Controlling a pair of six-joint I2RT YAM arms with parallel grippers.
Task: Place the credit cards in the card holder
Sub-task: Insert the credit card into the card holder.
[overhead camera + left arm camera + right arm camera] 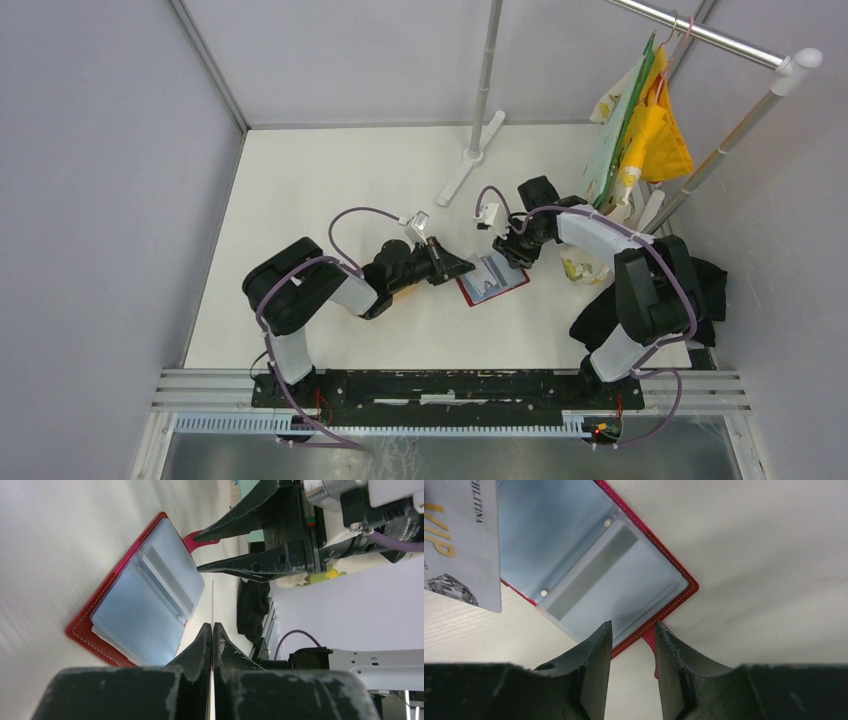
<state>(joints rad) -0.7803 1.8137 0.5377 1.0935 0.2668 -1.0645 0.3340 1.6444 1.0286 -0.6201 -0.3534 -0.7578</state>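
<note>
The card holder (pixel 495 280) lies open on the white table, red outside with grey-blue pocket panels (pixel 589 565). My left gripper (pixel 462 268) is at its left edge, shut on a thin pale credit card that the left wrist view shows edge-on (pixel 212 605). In the right wrist view this card's face (pixel 459 545) reads "VIP" and hangs over the holder's left panel. My right gripper (pixel 633 630) stands open at the holder's far-right edge. The red snap tab (pixel 650 637) lies between its jaws, against the right finger. From the left wrist, the right gripper (pixel 196 553) straddles that tab (pixel 200 542).
A metal clothes rack stands at the back, its foot (pixel 470 160) behind the grippers. Yellow and green items (pixel 655 135) hang from the rail at the right. A black cloth (pixel 700 290) lies beside the right arm. Grey walls close in the table.
</note>
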